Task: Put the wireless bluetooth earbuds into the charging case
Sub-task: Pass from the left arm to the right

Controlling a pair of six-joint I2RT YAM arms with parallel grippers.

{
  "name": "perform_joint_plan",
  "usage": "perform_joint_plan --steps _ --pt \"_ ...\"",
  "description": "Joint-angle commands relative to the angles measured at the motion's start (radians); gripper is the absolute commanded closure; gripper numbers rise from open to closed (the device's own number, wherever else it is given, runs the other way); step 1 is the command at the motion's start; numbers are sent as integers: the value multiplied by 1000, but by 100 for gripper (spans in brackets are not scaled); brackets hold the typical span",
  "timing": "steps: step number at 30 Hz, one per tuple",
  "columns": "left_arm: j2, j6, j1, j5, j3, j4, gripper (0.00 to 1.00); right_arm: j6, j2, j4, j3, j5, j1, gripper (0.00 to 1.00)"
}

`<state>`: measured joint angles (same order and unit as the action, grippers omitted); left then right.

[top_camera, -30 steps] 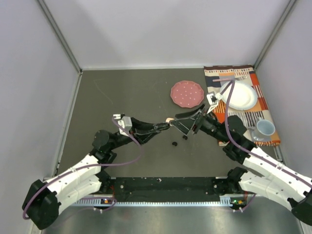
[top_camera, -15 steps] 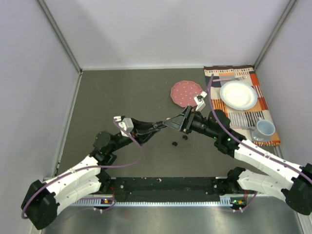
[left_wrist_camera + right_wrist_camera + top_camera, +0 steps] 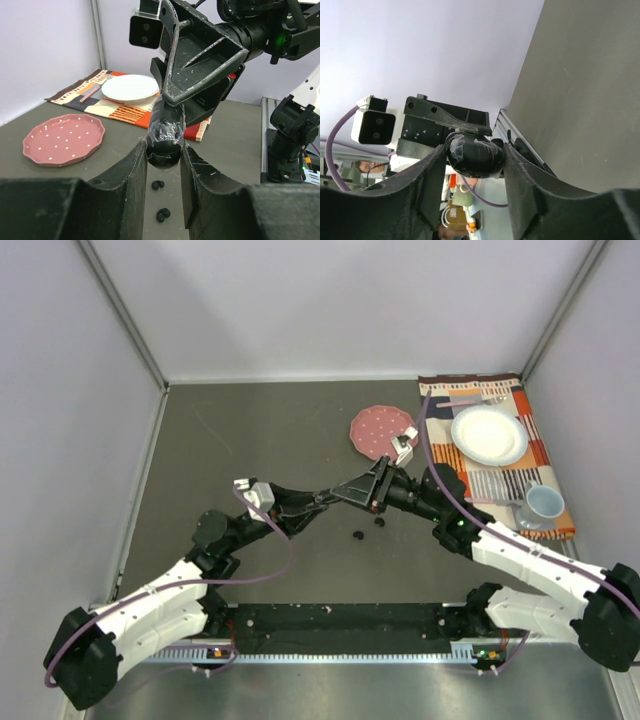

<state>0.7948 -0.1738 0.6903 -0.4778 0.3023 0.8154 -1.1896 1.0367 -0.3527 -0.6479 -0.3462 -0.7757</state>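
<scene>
left gripper [image 3: 322, 497] meets right gripper [image 3: 346, 492] tip to tip over the table [image 3: 250, 430], with two black earbuds [image 3: 357, 534] lying on it nearby. left wrist: its fingers pinch the dark charging case [image 3: 164, 142]. right wrist: fingers flank that case, whether they grip it i cannot tell.

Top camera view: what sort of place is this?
Likely a robot test cell, not a kitchen: plain walls box in a dark table, two robot arms are bolted at its edge, and a placemat holds one plate.

2 earbuds [image 3: 357, 534] lie before the dish [image 3: 383, 432] (placemat [image 3: 540, 455] to its right).
</scene>
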Motion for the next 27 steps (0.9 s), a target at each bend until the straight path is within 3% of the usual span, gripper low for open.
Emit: perform_joint_plan --steps 1,7,19,25,27 --pt "1 -10 8 5 -6 77 100 -31 25 -61 -4 -51 1 49" --pt "-8 0 11 31 -15 73 100 -71 54 -89 1 -105 3 45" --pt "0 2 14 27 -12 65 100 -87 28 -123 28 -63 3 67" --pt "-3 7 15 15 -12 65 100 -88 20 -127 33 -51 3 45" --pt "-3 8 15 8 -11 65 100 -93 14 -135 37 -39 3 42"
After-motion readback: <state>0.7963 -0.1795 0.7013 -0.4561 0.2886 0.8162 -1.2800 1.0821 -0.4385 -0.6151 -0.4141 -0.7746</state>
